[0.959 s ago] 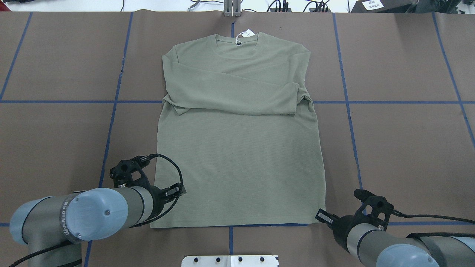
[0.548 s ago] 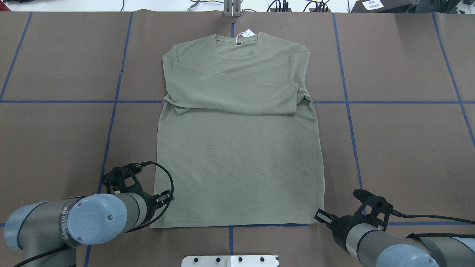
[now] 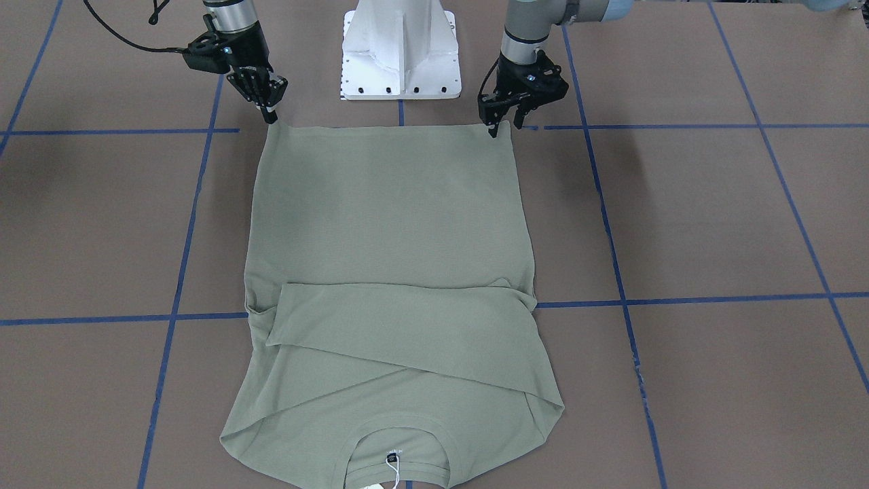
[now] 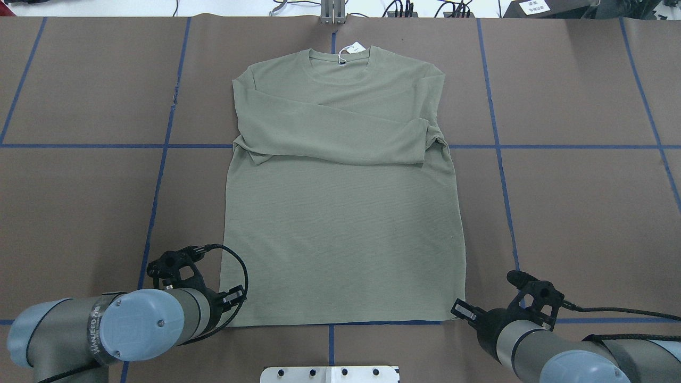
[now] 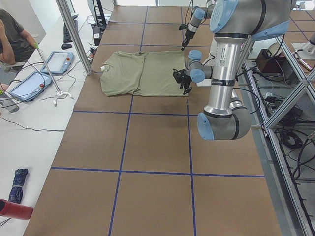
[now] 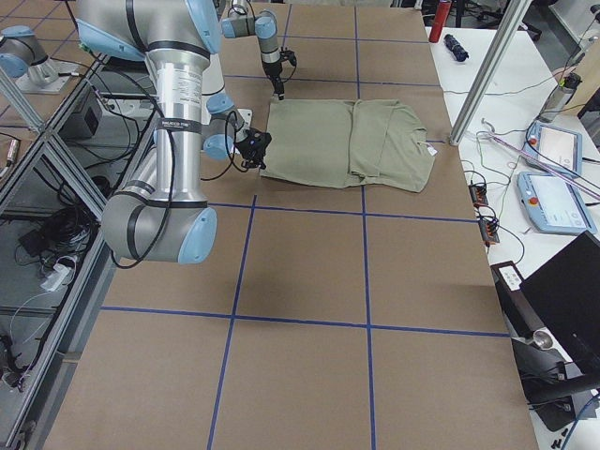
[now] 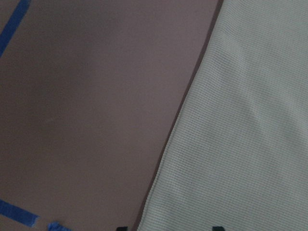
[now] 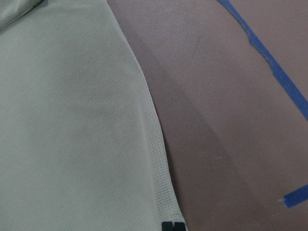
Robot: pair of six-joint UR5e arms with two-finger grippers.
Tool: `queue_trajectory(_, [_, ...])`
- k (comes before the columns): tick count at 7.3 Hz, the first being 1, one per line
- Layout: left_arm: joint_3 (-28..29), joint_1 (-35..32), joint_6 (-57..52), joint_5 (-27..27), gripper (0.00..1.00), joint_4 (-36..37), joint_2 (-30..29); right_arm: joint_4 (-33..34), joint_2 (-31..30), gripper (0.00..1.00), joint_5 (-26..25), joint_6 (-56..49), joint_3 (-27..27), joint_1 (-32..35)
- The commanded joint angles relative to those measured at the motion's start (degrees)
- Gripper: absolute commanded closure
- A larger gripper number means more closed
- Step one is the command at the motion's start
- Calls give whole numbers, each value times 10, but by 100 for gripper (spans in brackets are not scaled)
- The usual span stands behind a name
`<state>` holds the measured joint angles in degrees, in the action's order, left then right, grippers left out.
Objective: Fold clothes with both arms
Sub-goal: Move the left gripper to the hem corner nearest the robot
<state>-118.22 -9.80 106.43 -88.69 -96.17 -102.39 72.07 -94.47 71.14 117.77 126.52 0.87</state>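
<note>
The white hang tag [image 4: 357, 48] is sitting at the neckline, at the top centre of the overhead view. Its print is too small to read. In the front-facing view a dark neck label [image 3: 394, 452] is showing tiny pale lettering that cannot be made out. Grey lettering is running round the left arm [image 4: 96, 327] at the lower left of the overhead view, and it is only partly legible. A white label [image 4: 534, 6] at the upper right edge is also proving unreadable.

The green shirt [image 4: 340, 229] is lying flat in the middle of the brown table [image 4: 585, 213], with its neck toward the top of the overhead view. Both sleeves are lying folded across the chest.

The left gripper [image 3: 506, 128] is hovering at the hem corner with its fingers spread. In the left wrist view two dark fingertips [image 7: 217, 228] are peeking in at the bottom edge, one over cloth and one at the shirt's side edge.

The right gripper [image 3: 272, 115] is pinching the other hem corner, fingers pressed together. The right wrist view is showing just one dark block [image 8: 173, 226] at the bottom, right on the shirt's edge.

The overhead frame is cutting off both arms at its lower corners, and most of each black gripper is showing there.
</note>
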Motion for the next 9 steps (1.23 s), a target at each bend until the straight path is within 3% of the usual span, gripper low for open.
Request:
queue_trajectory(1, [4, 7, 0, -5, 40, 1, 1, 0, 0, 100, 0, 0, 0, 0])
queue_trajectory(7, [12, 20, 0, -17, 47, 4, 2, 0, 0, 100, 1, 0, 0, 0])
queue_trajectory(8, [13, 20, 0, -17, 57, 3, 2, 0, 0, 100, 1, 0, 0, 0])
queue_trajectory(9, [15, 20, 1, -17, 80, 4, 2, 0, 0, 100, 1, 0, 0, 0])
